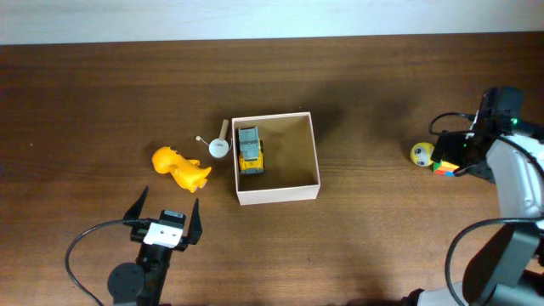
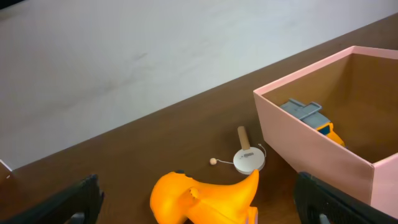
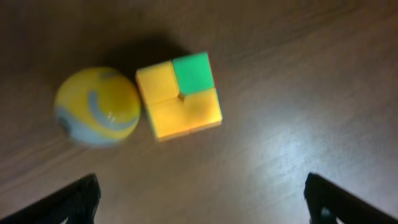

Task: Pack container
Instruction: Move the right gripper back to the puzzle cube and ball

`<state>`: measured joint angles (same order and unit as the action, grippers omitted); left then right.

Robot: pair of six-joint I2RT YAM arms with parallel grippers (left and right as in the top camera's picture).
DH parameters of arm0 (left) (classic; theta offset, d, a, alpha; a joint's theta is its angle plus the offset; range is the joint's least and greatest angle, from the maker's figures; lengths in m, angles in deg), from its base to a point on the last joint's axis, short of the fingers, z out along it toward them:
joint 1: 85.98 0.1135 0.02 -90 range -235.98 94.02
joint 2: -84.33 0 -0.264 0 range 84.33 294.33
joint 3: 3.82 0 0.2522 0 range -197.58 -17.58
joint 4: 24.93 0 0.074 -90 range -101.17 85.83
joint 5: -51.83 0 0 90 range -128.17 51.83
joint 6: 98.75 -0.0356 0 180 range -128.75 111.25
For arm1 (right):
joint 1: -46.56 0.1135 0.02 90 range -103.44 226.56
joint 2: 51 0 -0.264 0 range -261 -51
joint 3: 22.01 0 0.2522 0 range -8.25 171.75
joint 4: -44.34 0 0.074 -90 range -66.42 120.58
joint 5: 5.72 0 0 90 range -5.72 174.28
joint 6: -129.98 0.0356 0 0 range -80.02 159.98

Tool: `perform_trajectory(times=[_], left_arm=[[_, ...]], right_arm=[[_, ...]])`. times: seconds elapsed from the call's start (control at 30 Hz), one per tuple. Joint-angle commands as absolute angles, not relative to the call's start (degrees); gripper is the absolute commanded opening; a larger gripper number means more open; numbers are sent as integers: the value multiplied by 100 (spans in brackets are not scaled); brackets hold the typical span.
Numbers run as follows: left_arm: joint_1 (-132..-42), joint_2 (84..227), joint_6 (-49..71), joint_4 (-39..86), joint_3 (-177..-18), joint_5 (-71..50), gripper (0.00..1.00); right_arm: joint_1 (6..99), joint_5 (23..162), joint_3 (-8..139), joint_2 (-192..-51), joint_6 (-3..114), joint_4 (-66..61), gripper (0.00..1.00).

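Observation:
The container (image 1: 279,195), a square white box with a tan inside, stands mid-table and holds a grey and yellow toy truck (image 1: 250,150). An orange toy animal (image 1: 181,168) lies left of it. My left gripper (image 1: 168,206) is open and empty just in front of that toy. In the left wrist view the orange toy (image 2: 205,193) lies between my open fingers (image 2: 199,198), with the container (image 2: 311,146) to the right. My right gripper (image 1: 466,153) is open and empty beside a colour cube (image 1: 444,165) and a yellow ball (image 1: 422,154). In the right wrist view the cube (image 3: 180,93) and ball (image 3: 96,106) lie ahead of my fingers (image 3: 202,199).
A small white round toy with a wooden handle (image 1: 220,144) lies against the container's left wall; it also shows in the left wrist view (image 2: 249,158). A pale wall edge runs along the table's far side. Cables trail from both arms near the front edge.

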<state>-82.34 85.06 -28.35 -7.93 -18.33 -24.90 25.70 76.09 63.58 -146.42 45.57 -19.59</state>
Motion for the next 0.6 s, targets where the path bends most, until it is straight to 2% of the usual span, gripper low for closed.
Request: perform_trajectory(times=[0.0,0.3,0.57], left_arm=[[-8206,8463,-2900,-767,-1807,-2485,99],[-8206,8463,-2900,-767,-1807,-2485,99],[-8206,8463,-2900,-767,-1807,-2485,99]], right_arm=[[2579,7192,6341,-14633,4469,-1640,99],[2579,7135,6341,-14917,4469,-753,99],[2579,7391,6341,-15591,4467,-600,99]])
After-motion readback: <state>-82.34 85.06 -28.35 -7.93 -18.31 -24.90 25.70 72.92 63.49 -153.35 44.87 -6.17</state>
